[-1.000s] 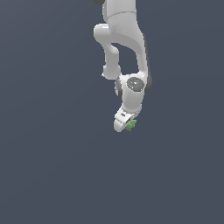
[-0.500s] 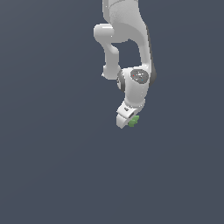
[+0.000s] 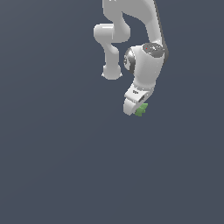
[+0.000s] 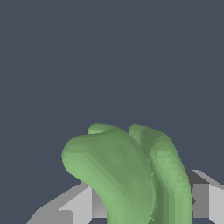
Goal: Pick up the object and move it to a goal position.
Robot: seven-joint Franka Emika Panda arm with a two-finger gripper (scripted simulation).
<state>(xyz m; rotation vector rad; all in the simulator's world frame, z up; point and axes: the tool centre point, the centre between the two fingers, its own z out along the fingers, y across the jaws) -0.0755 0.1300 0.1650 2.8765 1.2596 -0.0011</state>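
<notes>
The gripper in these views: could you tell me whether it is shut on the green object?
Shut on it: the green object sits between the gripper fingers in the wrist view.

Flat, even render light — sharp, shadowless.

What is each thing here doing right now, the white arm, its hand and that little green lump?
Arm: bent over, reaching down over the plain grey ground.
Hand: shut on the green lump, fingers on either side of it.
Green lump: held in the hand, sticking out past the fingers; whether it touches the ground cannot be told.
</notes>
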